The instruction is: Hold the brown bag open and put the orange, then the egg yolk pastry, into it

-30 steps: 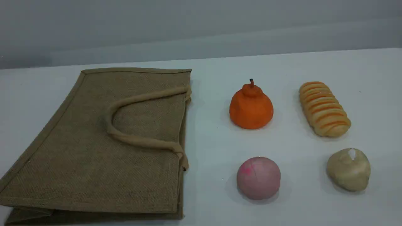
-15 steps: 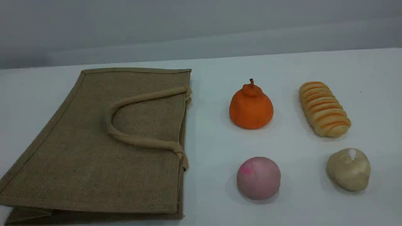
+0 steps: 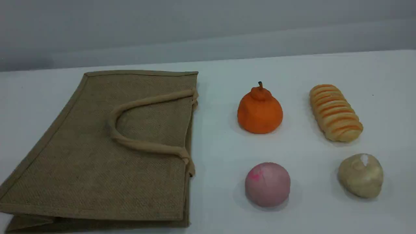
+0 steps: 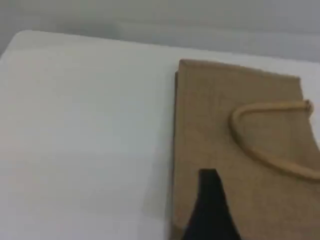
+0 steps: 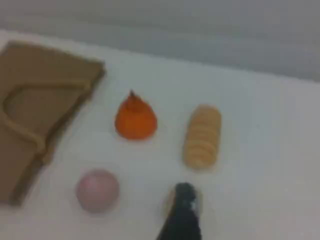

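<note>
The brown bag [image 3: 97, 156] lies flat and closed on the left of the white table, its mouth edge facing right and a loop handle [image 3: 143, 147] resting on top. To its right stands the orange [image 3: 259, 112], with the egg yolk pastry [image 3: 360, 175] at the front right. Neither arm shows in the scene view. In the left wrist view, one dark fingertip of my left gripper [image 4: 210, 205] hangs over the bag [image 4: 240, 135], holding nothing. My right gripper [image 5: 182, 217] hovers high above the foods, its fingertip partly covering the pastry [image 5: 170, 200], and it holds nothing.
A smooth pink ball [image 3: 267, 184] sits in front of the orange. A long orange-striped bread roll [image 3: 335, 112] lies behind the pastry. The table's far edge [image 3: 292, 56] meets a grey wall. Bare tabletop lies between the bag and the foods.
</note>
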